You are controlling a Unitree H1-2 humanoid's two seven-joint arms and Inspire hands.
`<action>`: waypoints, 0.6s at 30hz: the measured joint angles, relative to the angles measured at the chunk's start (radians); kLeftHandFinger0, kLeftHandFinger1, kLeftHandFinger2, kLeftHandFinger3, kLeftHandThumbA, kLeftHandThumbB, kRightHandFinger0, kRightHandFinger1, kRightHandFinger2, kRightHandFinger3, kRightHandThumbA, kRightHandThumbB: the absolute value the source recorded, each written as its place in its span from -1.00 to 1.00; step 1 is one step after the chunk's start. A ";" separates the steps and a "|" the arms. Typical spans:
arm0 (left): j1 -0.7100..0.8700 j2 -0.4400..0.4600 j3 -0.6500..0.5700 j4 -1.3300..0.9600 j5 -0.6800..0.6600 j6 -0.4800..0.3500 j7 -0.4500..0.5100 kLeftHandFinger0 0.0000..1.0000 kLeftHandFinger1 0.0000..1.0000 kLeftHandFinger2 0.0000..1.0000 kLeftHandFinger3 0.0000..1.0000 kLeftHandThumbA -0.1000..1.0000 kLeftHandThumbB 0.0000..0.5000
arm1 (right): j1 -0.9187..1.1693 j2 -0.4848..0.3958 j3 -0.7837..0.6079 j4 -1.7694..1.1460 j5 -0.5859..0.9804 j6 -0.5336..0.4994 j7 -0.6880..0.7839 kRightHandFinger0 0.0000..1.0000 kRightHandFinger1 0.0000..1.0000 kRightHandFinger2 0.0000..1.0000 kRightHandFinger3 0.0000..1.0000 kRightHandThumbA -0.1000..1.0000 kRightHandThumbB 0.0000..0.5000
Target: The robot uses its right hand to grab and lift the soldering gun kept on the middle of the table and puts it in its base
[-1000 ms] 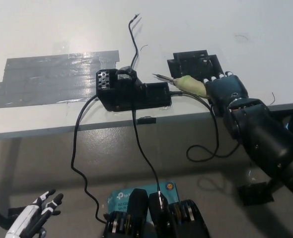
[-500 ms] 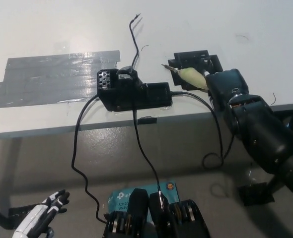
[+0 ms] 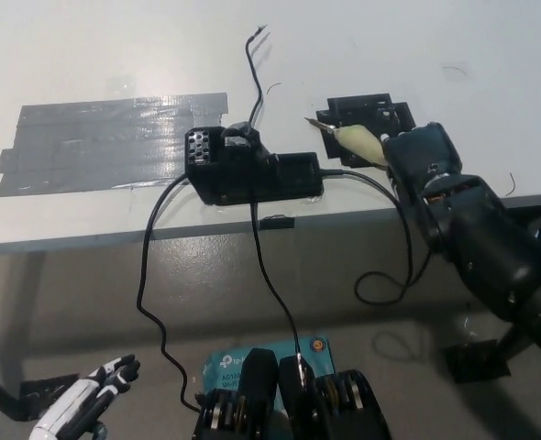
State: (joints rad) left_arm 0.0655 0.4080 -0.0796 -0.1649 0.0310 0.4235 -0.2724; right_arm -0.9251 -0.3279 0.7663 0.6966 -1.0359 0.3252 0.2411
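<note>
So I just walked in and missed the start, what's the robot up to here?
The black right hand is shut on a soldering gun, holding it over the white table with its tip pointing left, close to the black base behind it. The gun is not in the base yet. The white left hand hangs low at the lower left, below the table edge.

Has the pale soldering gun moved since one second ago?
Yes. The pale soldering gun, held in the black right hand, moved up the picture: its tip now overlaps the black base, further from the black box.
</note>
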 measured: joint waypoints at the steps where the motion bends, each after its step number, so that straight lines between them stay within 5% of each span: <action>1: 0.000 0.001 -0.001 0.000 0.001 0.000 -0.001 0.98 0.92 0.84 0.95 0.88 -0.55 | 0.009 -0.008 -0.002 -0.010 -0.001 -0.008 -0.015 -1.00 -0.45 0.03 -0.30 -0.98 -1.00; 4: -0.001 0.003 -0.003 0.000 0.002 0.000 -0.002 0.99 0.92 0.85 0.99 0.96 -0.59 | 0.029 -0.028 -0.016 -0.027 0.000 -0.030 -0.046 -1.00 -0.36 0.19 -0.61 -0.81 -1.00; 6: -0.001 0.005 -0.007 0.000 0.005 0.000 -0.004 0.99 0.93 0.87 1.00 0.98 -0.62 | 0.046 -0.041 -0.036 -0.041 0.005 -0.047 -0.069 -1.00 -0.37 0.15 -0.79 -0.94 -1.00; 8: -0.002 0.007 -0.011 0.000 0.008 0.000 -0.005 0.97 0.92 0.89 1.00 1.00 -0.66 | 0.065 -0.054 -0.061 -0.052 0.011 -0.067 -0.093 -0.99 -0.32 0.22 -0.44 -0.95 -1.00; 9: -0.004 0.009 -0.013 0.000 0.012 0.000 -0.006 0.97 0.92 0.89 1.00 1.00 -0.65 | 0.080 -0.064 -0.085 -0.062 0.019 -0.085 -0.114 -1.00 -0.39 0.14 -0.42 -0.92 -1.00; 12: -0.013 0.011 -0.015 -0.001 0.021 0.000 -0.006 0.96 0.92 0.91 1.00 1.00 -0.66 | 0.112 -0.089 -0.142 -0.075 0.046 -0.137 -0.159 -1.00 -0.57 -0.02 -0.61 -1.00 -1.00; 13: -0.015 0.011 -0.016 -0.003 0.023 0.001 -0.006 0.96 0.92 0.90 1.00 1.00 -0.69 | 0.124 -0.099 -0.167 -0.078 0.057 -0.155 -0.172 -1.00 -0.63 -0.08 -0.40 -1.00 -0.99; 14: -0.015 0.011 -0.016 -0.004 0.024 0.001 -0.006 0.99 0.93 0.90 1.00 1.00 -0.68 | 0.132 -0.104 -0.189 -0.078 0.068 -0.169 -0.185 -1.00 -0.70 -0.16 -0.64 -1.00 -1.00; 15: -0.016 0.011 -0.016 -0.004 0.025 0.002 -0.006 0.99 0.93 0.90 1.00 1.00 -0.65 | 0.138 -0.108 -0.211 -0.078 0.079 -0.187 -0.198 -1.00 -0.75 -0.13 -0.78 -1.00 -1.00; 18: -0.016 0.011 -0.017 -0.004 0.025 0.002 -0.007 0.97 0.91 0.89 1.00 1.00 -0.70 | 0.147 -0.112 -0.266 -0.084 0.101 -0.220 -0.236 -1.00 -0.69 0.11 -0.71 -1.00 -1.00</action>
State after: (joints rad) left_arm 0.0499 0.4193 -0.0966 -0.1686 0.0562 0.4257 -0.2790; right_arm -0.7783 -0.4397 0.4998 0.6123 -0.9352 0.1053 0.0054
